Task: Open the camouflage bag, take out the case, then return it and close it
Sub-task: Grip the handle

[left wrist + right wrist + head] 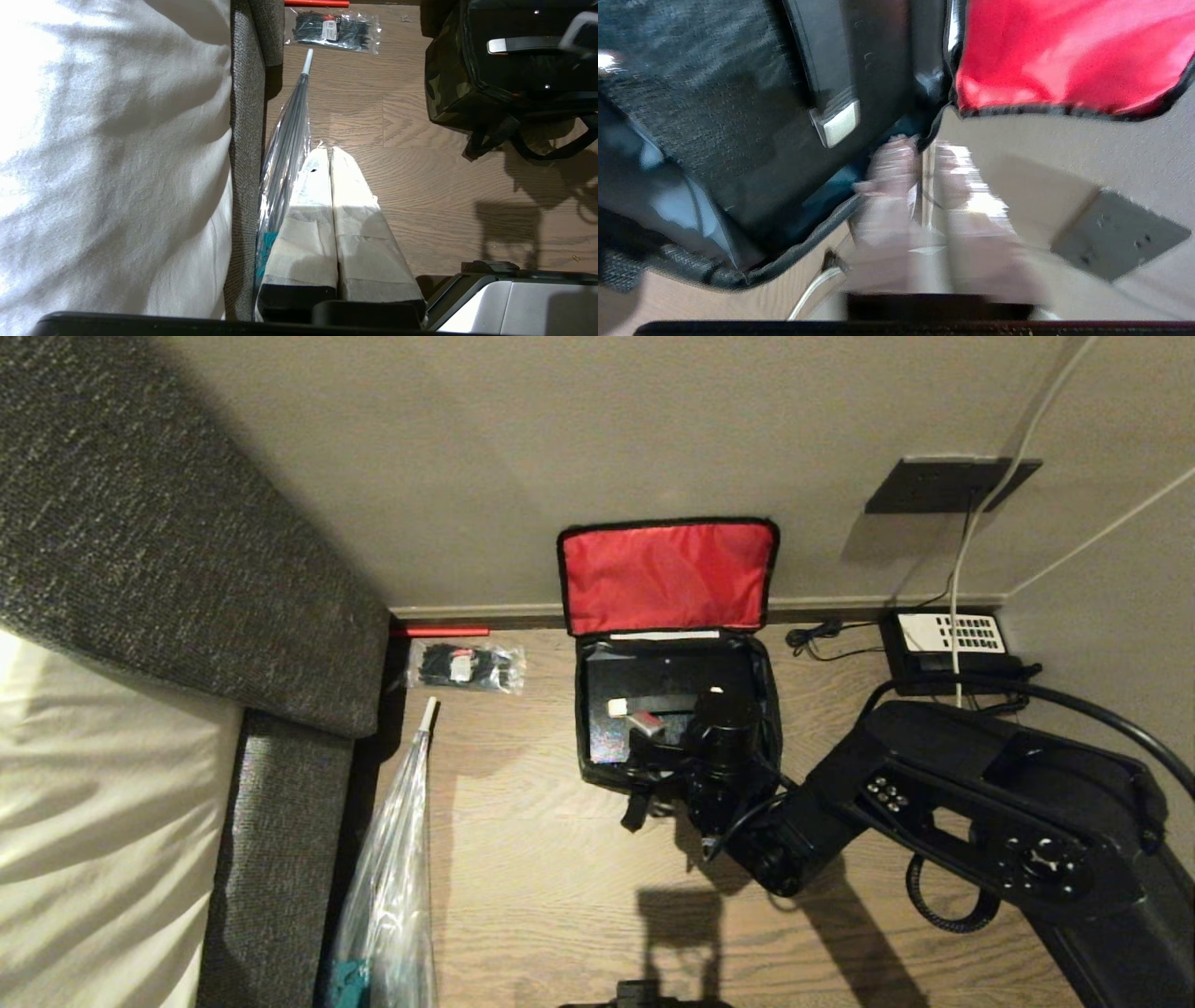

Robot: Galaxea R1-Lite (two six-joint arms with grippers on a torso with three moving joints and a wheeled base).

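The camouflage bag (pixel 586 728) stands open on the wood floor, its red-lined lid (pixel 667 577) leaning back against the wall. The black case (pixel 667 674) lies inside it, its silver-ended handle (pixel 653 706) facing up. My right wrist (pixel 721 737) hangs over the bag's near right part. From that wrist, my right gripper (pixel 924 147) is open by a narrow gap with nothing between the fingers. It sits at the bag's rim (pixel 808 242), beside the case (pixel 714 107) and the lid (pixel 1055 51). My left gripper (pixel 329 151) is shut and parked above the floor, left of the bag (pixel 444 93).
A black telephone (pixel 952 635) with cables sits on the floor right of the bag, below a wall plate (pixel 948 483). A packet of cable ties (pixel 467 665) and a plastic-sleeved umbrella (pixel 392 859) lie to the left. The grey bed frame (pixel 140 569) bounds that side.
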